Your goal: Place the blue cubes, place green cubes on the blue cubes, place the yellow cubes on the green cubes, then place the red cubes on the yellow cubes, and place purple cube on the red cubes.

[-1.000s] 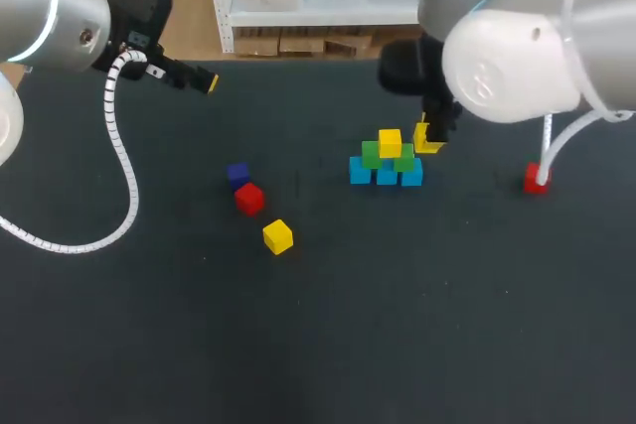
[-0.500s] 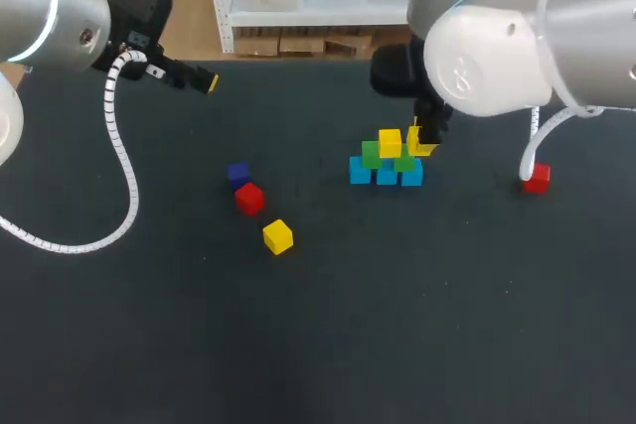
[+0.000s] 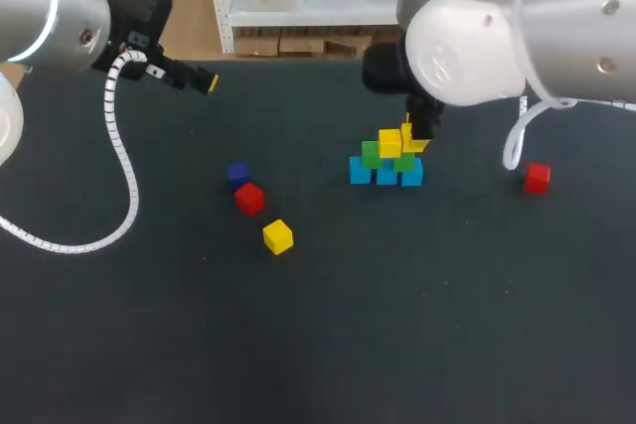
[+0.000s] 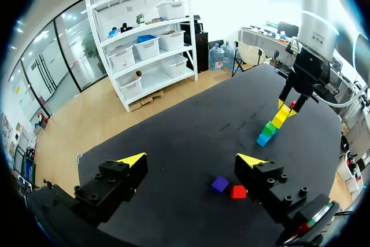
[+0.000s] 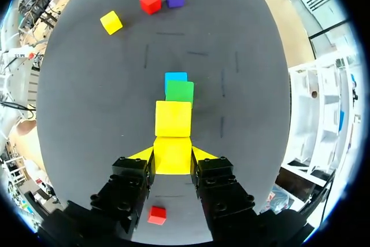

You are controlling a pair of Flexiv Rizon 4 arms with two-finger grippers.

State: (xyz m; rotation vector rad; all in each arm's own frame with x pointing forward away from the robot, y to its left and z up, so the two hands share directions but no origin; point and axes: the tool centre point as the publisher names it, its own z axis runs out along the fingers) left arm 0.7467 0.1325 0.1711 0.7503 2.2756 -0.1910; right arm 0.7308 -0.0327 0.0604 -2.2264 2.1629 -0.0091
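Observation:
Three blue cubes [image 3: 387, 175] form a row on the dark table, with two green cubes [image 3: 371, 154] on them and a yellow cube [image 3: 390, 142] on the green ones. My right gripper [image 3: 415, 138] is shut on a second yellow cube [image 5: 172, 155], held just right of the stacked yellow cube [image 5: 173, 118] at about its height. A purple cube [image 3: 238, 175], a red cube [image 3: 248, 198] and a loose yellow cube [image 3: 278, 236] lie left of the stack. Another red cube [image 3: 537, 177] lies to the right. My left gripper [image 4: 191, 160] hangs open at the far left, holding nothing.
The table [image 3: 328, 345] is dark and bare toward the front. My left arm's white cable [image 3: 124, 166] loops over the table's left side. My right arm's bulk hangs over the back right, above the stack.
My right gripper has carried its yellow cube leftward, from beside the stack's right end to just next to the top yellow cube. The left arm has stayed still.

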